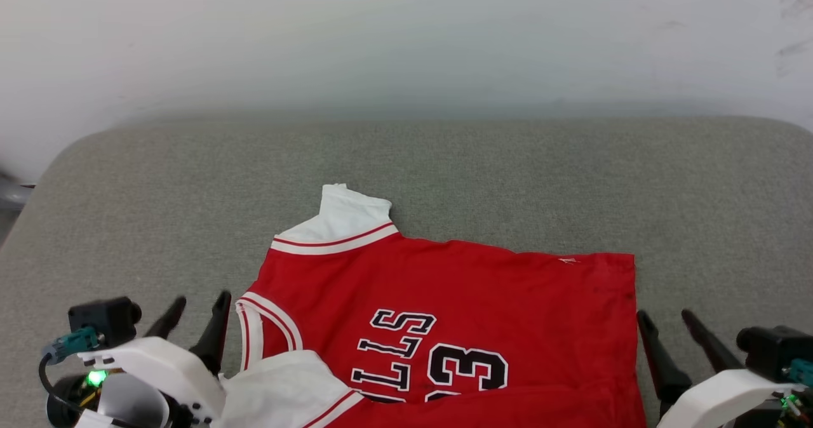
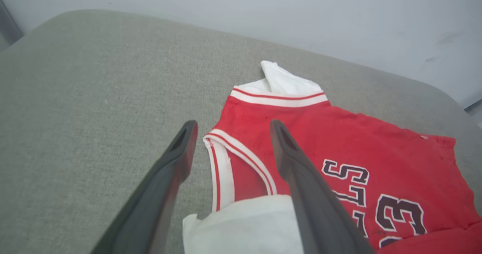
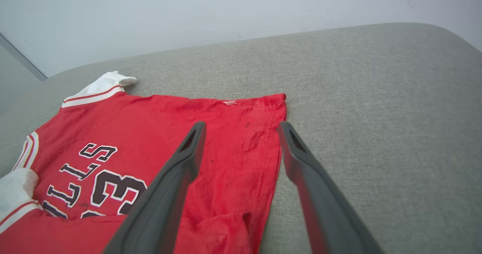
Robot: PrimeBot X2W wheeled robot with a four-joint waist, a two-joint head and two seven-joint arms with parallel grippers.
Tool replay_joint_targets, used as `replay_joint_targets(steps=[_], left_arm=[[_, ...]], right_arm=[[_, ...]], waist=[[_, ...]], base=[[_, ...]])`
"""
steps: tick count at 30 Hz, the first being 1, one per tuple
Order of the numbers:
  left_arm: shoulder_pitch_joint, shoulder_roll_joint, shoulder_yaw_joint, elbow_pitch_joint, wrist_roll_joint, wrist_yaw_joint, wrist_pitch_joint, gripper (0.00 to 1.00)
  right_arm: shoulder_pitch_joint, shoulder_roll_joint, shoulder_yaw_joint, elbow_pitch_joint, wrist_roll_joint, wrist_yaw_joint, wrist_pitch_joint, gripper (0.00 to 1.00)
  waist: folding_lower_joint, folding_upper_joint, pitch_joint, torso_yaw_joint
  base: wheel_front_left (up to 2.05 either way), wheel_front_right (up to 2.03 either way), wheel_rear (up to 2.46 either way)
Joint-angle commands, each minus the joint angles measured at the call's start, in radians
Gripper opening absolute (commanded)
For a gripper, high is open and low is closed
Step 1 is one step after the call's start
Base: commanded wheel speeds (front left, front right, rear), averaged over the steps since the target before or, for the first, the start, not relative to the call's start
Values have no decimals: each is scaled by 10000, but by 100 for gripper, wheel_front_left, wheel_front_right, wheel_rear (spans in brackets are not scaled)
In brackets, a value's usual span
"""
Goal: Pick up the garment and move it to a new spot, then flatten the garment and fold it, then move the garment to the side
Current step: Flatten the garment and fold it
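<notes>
1. The garment [image 1: 444,301] lies flat on the grey cushion [image 1: 508,174], its near edge doubled over.
2. The left gripper [image 1: 202,298] and right gripper [image 1: 665,316] flank it, spread wide and empty.
3. Step: folding, seemingly; the next fold needs fresh corner grasps.

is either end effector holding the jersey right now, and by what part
Nothing is held: the left end effector and right end effector both stand open, and the garment lies loose on the grey cushion.

The garment [image 1: 444,301] lies on the worktop [image 1: 508,174], near its front edge. The left tool [image 1: 202,298] sits just left of the garment, by its neckline, and the right tool [image 1: 664,315] just right of its hem. A wall [image 1: 406,34] stands well behind it.
</notes>
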Motion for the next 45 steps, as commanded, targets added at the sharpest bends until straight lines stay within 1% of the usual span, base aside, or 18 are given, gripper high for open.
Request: replay_joint_targets(steps=[1, 4, 8, 11, 14, 16, 18, 21, 25, 27, 29, 32, 36, 41, 42, 43, 44, 45], left_arm=[[-240, -92, 60, -55, 160, -21, -396, 100], [-608, -289, 82, -65, 547, -115, -1273, 100], [-1268, -468, -33, 162, 889, -248, -1836, 100], [-1914, -575, -145, 441, 1000, -330, -1868, 100], [-2774, -615, -239, 849, 972, -537, -1645, 100], [-3443, -609, -281, 1171, 839, -751, -1395, 100], [-4116, -569, -304, 1596, 653, -1017, -990, 100], [-5151, -434, -366, 2239, 204, -1467, -59, 100], [-6282, -84, -468, 3119, -426, -1911, 1640, 100], [-6787, 68, -517, 3467, -791, -2054, 2581, 100], [-7194, 367, -611, 3763, -944, -2056, 3473, 100], [-7638, 612, -765, 4042, -1099, -1965, 4597, 100], [-7966, 926, -1063, 4285, -1045, -1883, 5660, 100], [-7751, 873, -1580, 4688, -1161, -1732, 6886, 100], [-7674, 827, -1685, 4779, -1186, -1677, 7102, 98], [-7577, 792, -1793, 4875, -1214, -1627, 7340, 49], [-7535, 767, -1849, 4907, -1211, -1605, 7407, 30], [-7545, 718, -1856, 4917, -1202, -1611, 7359, 0]], right_arm=[[-165, 89, -71, -123, -147, -4, -183, 100], [-409, 208, -249, -430, -478, -4, -484, 100], [-803, 316, -308, -986, -803, -4, -679, 100], [-1138, 381, -338, -1474, -969, -4, -727, 100], [-1495, 432, -270, -1879, -1146, -4, -753, 100], [-1708, 461, -207, -2068, -1216, -4, -689, 100], [-1913, 480, -171, -2170, -1222, -4, -657, 100], [-2158, 507, -123, -2206, -1258, -4, -680, 100], [-2368, 530, 30, -1997, -1155, -4, -703, 100], [-2478, 533, 99, -1863, -1104, -4, -733, 100], [-2555, 537, 181, -1771, -1008, -4, -829, 100], [-2570, 537, 208, -1557, -772, -4, -924, 100], [-2613, 536, 262, -1283, -549, -4, -1044, 100], [-2690, 537, 236, -967, -324, -4, -1186, 100], [-2716, 536, 205, -899, -256, -4, -1181, 100], [-2728, 536, 176, -822, -189, -4, -1155, 100], [-2756, 536, 160, -775, -145, -4, -1151, 100], [-2789, 538, 151, -717, -22, -4, -1123, 100]], waist=[[0, 0, 112, -72], [0, 0, 359, -175], [0, 0, 879, -348], [0, 0, 1442, -489], [0, 0, 2040, -641], [0, 0, 2436, -765], [0, 0, 2774, -894], [0, 0, 3202, -1096], [0, 0, 3582, -1434], [0, 0, 3753, -1581], [0, 0, 3905, -1753], [0, 0, 4119, -1959], [0, 0, 4344, -2177], [0, 0, 4521, -2367], [0, 0, 4540, -2387], [0, 0, 4561, -2407], [0, 0, 4583, -2425], [0, 0, 4599, -2437]], base=[[0, 0, 0], [0, 0, 0], [0, 0, 0], [0, 0, 0], [0, 0, 0], [0, 0, 0], [0, 0, 0], [0, 0, 0], [0, 0, 0], [0, 0, 0], [0, 0, 0], [0, 0, 0], [0, 0, 0], [0, 0, 0], [0, 0, 0], [0, 0, 0], [0, 0, 0], [0, 0, 0]])
